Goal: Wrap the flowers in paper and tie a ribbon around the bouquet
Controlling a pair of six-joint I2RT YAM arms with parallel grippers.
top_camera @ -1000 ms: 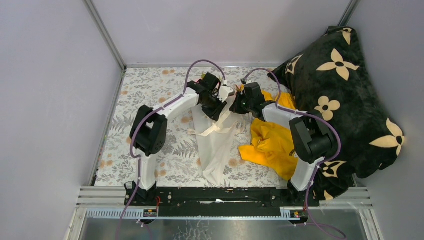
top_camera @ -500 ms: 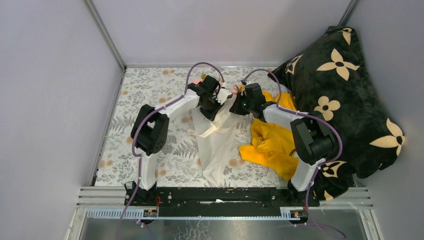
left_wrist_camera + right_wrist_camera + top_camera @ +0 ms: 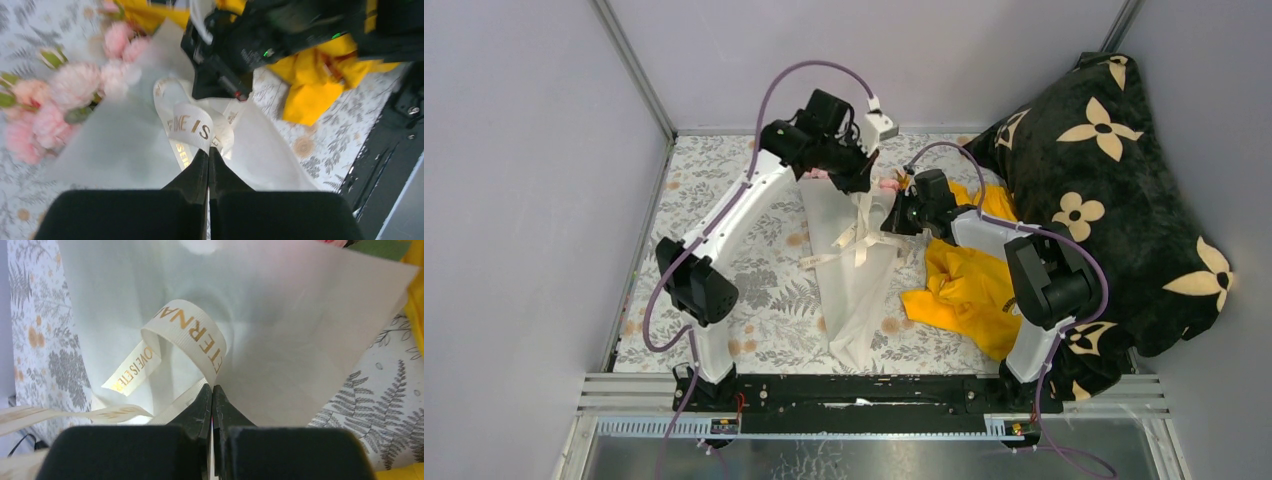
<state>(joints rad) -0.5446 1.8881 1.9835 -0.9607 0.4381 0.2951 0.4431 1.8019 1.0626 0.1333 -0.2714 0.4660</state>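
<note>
Both pinch ribbon (image 3: 192, 332) loops. The left gripper (image 3: 208, 152) sits beyond the knot (image 3: 860, 237) — the right gripper (image 3: 212, 387) to its right (bouquet (image 3: 852, 300) lying near-to-far).

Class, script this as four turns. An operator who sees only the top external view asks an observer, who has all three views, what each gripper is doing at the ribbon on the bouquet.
Operator: From above the fingertips are hidden. On the left side, is anything gripped?
Observer: Yes. The left wrist view shows the left gripper shut on a loop of the ribbon, with its gold lettering facing the camera.
Operator: And on the right side?
Observer: The right wrist view shows the right gripper shut on another lettered loop of ribbon, with the paper right behind it.
</note>
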